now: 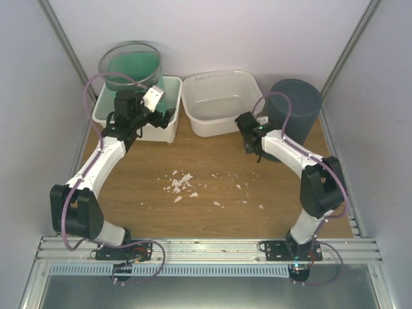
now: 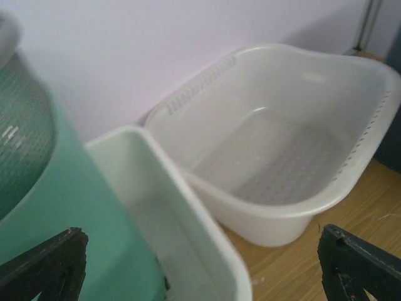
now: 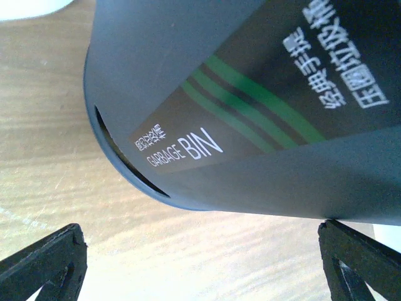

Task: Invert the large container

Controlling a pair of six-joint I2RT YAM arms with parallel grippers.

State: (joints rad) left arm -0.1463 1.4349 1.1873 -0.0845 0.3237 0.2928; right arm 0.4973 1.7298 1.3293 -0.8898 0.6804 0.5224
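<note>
The large container, a dark grey garbage bin (image 1: 294,109), stands at the back right of the table with a closed flat face upward. In the right wrist view the bin (image 3: 250,94) fills the top, its label reading GARBAGE BIN and its slotted rim down on the wood. My right gripper (image 1: 252,143) (image 3: 200,269) is open just left of the bin's foot, apart from it, with nothing between the fingers. At the back left my left gripper (image 1: 159,111) (image 2: 203,263) hangs open and empty over a white tub.
A green bin (image 1: 132,67) (image 2: 62,207) sits inside the left white tub (image 1: 166,132) (image 2: 188,188). A second white tub (image 1: 222,103) (image 2: 282,157) stands between it and the grey bin. White crumbs (image 1: 180,183) lie scattered mid-table. Walls enclose the back and both sides.
</note>
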